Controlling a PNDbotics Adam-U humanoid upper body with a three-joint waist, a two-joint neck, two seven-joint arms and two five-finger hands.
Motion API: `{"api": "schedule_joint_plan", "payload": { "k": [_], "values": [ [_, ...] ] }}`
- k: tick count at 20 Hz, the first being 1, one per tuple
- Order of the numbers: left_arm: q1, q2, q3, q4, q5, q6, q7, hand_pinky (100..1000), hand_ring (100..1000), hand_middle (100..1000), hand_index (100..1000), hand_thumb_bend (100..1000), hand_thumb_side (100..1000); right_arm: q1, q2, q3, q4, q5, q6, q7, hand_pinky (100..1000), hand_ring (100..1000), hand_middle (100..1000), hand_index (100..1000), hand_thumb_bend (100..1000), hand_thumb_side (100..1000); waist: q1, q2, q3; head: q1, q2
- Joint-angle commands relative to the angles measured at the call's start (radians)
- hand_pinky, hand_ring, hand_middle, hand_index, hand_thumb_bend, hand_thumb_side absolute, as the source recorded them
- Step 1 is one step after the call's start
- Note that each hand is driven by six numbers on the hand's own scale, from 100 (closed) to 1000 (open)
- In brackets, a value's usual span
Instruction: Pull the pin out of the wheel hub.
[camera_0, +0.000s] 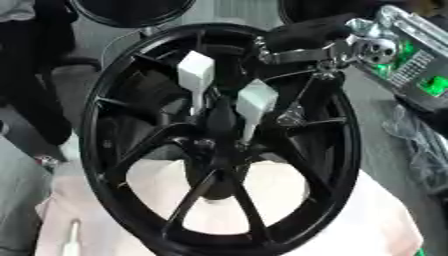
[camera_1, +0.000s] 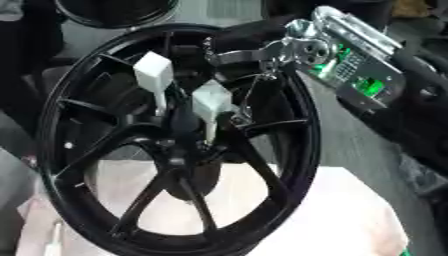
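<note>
The black wheel hub (camera_0: 219, 135) is lying nearly flat on a pale cloth (camera_0: 367, 220) over the bench, spokes fanning out from its centre, and two white pins are sticking out of that centre, each a thin shaft topped by a blocky white head. The first pin (camera_0: 196, 75) is rising toward the upper left of the hub centre; the second pin (camera_0: 255, 102) is sitting just right of it, a little lower. The right hand (camera_1: 254, 42) is reaching in from the upper right, silver fingers close to the head of the second pin, though whether they are spread or curled cannot be told; they are not visibly pinching either head. The left hand is not showing. For the pull to go well, the hand probably needs to be closing thumb and fingers on one white head and drawing straight along the shaft's line, since a sideways tug could be binding the pin or tipping the wheel. Another slim white piece (camera_0: 70, 240) is lying on the cloth, below and left of the hub.
</note>
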Motion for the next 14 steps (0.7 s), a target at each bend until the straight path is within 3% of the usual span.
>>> {"api": "schedule_joint_plan", "payload": {
  "k": [1,14],
  "values": [
    [-0.01,0.015,0.002,-0.013,-0.001,-0.001,-0.005,764,778,767,770,483,606,-0.016,-0.013,-0.018,0.0,-0.01,0.008,-0.007,809,675,583,699,328,100,0.006,-0.014,0.0,-0.002,-0.009],
    [-0.012,0.017,0.004,-0.014,0.0,-0.001,-0.005,765,780,768,770,477,606,-0.017,-0.012,-0.026,-0.001,-0.045,0.036,-0.044,784,603,396,516,252,100,0.01,-0.017,-0.001,0.002,-0.011]
  ]
}}
